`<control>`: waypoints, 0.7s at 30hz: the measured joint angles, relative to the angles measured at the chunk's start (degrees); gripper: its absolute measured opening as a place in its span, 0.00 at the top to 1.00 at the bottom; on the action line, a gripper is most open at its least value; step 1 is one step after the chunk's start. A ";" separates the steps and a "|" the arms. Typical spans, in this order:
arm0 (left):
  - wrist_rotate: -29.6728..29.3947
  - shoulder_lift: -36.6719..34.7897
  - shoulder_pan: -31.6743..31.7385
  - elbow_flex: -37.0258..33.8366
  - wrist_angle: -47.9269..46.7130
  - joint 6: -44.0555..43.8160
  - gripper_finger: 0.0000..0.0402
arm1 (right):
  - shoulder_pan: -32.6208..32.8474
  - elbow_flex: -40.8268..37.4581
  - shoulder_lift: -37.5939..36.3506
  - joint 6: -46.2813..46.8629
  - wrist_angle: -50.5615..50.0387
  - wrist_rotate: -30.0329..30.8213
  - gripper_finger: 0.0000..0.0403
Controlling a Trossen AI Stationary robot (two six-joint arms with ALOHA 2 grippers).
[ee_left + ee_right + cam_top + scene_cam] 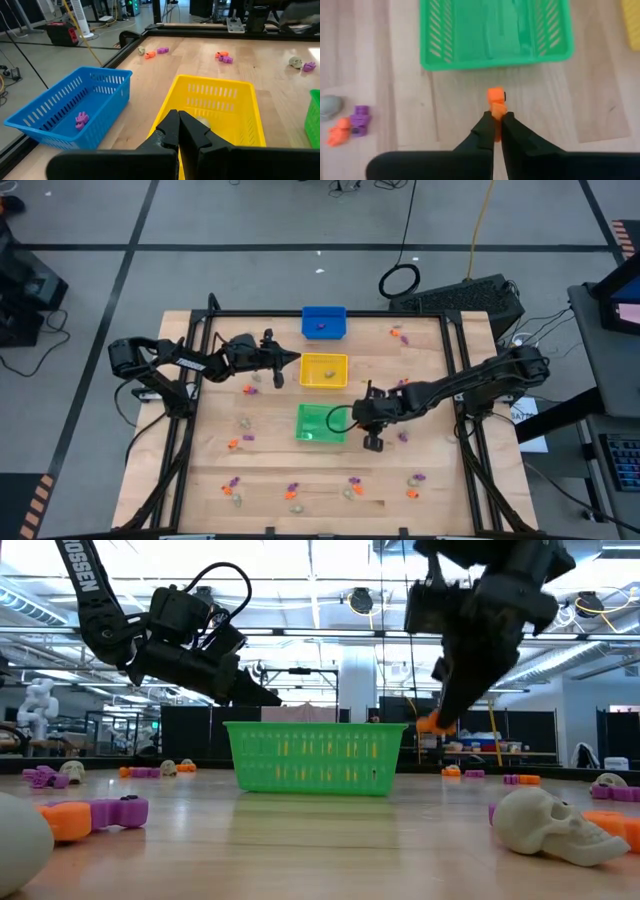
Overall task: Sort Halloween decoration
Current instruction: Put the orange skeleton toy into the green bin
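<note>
- Your right gripper [496, 131] is clenched on one orange trinket [496, 101]. The trinket sticks out past the fingertips, its long axis in line with the fingers and pointing toward the green bin [495, 62].
- In the low view the same orange trinket [432, 724] hangs clear above the table [330, 840], just to the right of the green bin [315, 755] and near rim height.
- In the high view the right gripper [372, 420] sits just beside the right wall of the green bin [321, 423]. Bare wood lies between gripper and bin wall.
- Your left gripper [178, 131] is closed with nothing between the fingers. It hovers at the left edge of the yellow bin [212, 107], and a pale trinket [202, 122] lies inside that bin.
- The blue bin [65, 112] holds one purple trinket [81, 119].
- Other trinkets lie scattered along the near edge and the left and right sides of the table [270, 470]. A pale skull [545, 823] lies close to the low camera.
</note>
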 joint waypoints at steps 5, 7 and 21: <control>0.00 0.00 0.00 0.00 -0.02 0.00 1.00 | -0.42 0.02 -4.35 -0.82 0.07 2.24 0.99; 0.00 0.00 0.00 0.00 0.00 0.00 1.00 | -0.41 0.04 -5.27 -1.91 0.33 3.26 0.99; 0.00 0.00 0.00 0.00 0.02 0.00 1.00 | -0.60 0.12 -5.05 -8.04 15.01 4.46 0.99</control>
